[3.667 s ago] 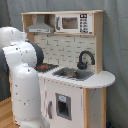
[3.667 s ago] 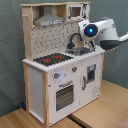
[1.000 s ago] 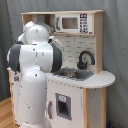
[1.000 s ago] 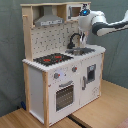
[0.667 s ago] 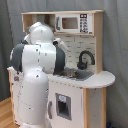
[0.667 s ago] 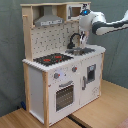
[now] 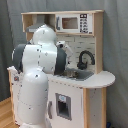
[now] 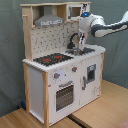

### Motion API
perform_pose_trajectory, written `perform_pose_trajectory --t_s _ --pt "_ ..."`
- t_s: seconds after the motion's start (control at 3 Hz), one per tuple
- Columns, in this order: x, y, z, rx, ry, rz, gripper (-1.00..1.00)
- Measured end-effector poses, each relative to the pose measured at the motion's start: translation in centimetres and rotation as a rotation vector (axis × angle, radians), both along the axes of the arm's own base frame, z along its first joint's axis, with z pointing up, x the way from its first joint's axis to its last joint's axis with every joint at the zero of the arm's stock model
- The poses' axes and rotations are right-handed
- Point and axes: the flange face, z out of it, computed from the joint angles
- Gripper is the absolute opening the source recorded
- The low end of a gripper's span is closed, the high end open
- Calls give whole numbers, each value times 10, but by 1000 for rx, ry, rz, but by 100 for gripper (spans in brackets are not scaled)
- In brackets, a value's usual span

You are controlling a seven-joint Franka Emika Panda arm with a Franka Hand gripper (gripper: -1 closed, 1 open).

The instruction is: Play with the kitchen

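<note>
Up close, the arm (image 7: 37, 65) blocks the kitchen (image 8: 60, 75) stovetop (image 8: 53, 59); jaws' state unclear.

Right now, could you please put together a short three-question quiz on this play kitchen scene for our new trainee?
1. True or false: in the second exterior view, the gripper hangs over the sink, beside the black faucet.
2. Multiple choice: where does the stovetop lie in the second exterior view? A) to the sink's left B) to the sink's right C) on the top shelf
3. Fill in: the oven door below the stovetop is ____ (open or closed).

Key: 1 true; 2 A; 3 closed.
</note>
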Motion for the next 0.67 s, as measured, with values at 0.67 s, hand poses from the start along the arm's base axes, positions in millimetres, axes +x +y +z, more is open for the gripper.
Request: perform_pose_trajectory --t_s 0.67 --pt "9 -3 -2 10 53 160 100"
